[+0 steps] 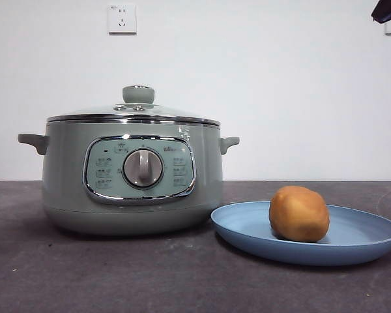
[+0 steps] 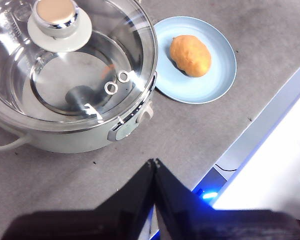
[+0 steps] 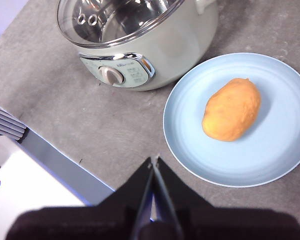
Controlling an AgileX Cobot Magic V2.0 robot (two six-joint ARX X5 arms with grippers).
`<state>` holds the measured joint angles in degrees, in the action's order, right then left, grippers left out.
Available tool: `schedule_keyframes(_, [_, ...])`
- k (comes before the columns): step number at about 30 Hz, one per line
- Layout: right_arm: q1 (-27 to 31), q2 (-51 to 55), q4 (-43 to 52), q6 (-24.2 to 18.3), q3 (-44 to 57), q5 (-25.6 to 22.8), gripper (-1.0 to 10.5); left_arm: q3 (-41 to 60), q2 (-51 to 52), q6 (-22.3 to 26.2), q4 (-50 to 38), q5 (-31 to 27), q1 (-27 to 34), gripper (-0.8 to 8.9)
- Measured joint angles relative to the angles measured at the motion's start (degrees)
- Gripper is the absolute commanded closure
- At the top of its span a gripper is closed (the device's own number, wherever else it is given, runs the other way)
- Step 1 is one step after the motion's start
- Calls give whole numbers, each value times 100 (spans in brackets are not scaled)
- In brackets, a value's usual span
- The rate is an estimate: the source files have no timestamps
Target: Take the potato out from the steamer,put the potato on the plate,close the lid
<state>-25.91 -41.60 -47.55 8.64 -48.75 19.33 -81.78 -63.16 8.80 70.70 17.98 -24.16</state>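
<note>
Potato [image 1: 298,213] lay on its side on plate [image 1: 352,248], a little off centre toward steamer [image 1: 131,176], untouched by either gripper. Golden-brown, smooth skin, whole in all three views. Plate sat flat on the grey desk [image 1: 150,280], just beside steamer's base, rim very near the pot wall; contact could not be told. Otherwise bare around potato.

Steamer stood upright on desk, control panel [image 1: 141,169] and silver dial [image 1: 143,168] facing the front camera, small handles out to either side. Lid [image 1: 134,114] sat closed on pot, chrome rim seated level all round, pale green knob [image 1: 138,94] on top at centre. Through the glass, seen from left wrist: bare metal pot floor, glare streaks, two small vent rings [image 2: 116,82] in the lid. Thin pale handle curved out from the pot's side.

Left gripper [image 2: 155,162] hung above desk's edge, well apart from steamer and plate, jaws pressed together, holding nothing. Right gripper [image 3: 154,160] hung likewise above desk near its edge, just short of plate, jaws together and empty. In the front view only a black tip [image 1: 388,10] showed at the top right corner; which arm could not be told.

Beyond desk's far edge, plain white wall with a socket [image 1: 122,18] above steamer. Past the near edge in wrist views, white and blue surfaces, blurred, with a small blue light [image 2: 208,195].
</note>
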Motion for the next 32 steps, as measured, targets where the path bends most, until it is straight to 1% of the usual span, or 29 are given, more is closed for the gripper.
schedule_keyframes(3, [0,-2,0,0,0,0,947,2,13,46,-129,-175,-2,817])
schedule_keyframes(6, [0,-4,0,0,0,0,946,13,168,221,-852,-275,142,817])
schedule_keyframes(9, [0,-4,0,0,0,0,946,122,546,407,-2048,-251,448,817])
schedule_keyframes(11, [0,-4,0,0,0,0,946,400,962,472,-3099,-166,745,817])
schedule_keyframes(13, [0,-4,-2,0,0,0,946,723,1294,494,-3849,-70,979,817])
schedule_keyframes(14, [0,-4,0,0,0,0,946,1008,1534,509,-4356,-37,1150,817])
schedule_keyframes(17, [0,-4,0,0,0,0,946,1823,2129,516,-5364,-35,1596,817])
schedule_keyframes(20, [0,-4,-2,0,0,0,946,2778,2800,518,-6148,-48,2002,817])
schedule_keyframes(24, [0,-4,0,0,0,0,946,3945,3600,514,-6640,-372,2393,817])
schedule_keyframes(26, [0,-4,0,0,0,0,947,4487,3941,485,-6679,-553,2516,817])
schedule_keyframes(32, [0,-4,0,0,0,0,946,5847,4809,199,-6725,-741,2673,817])
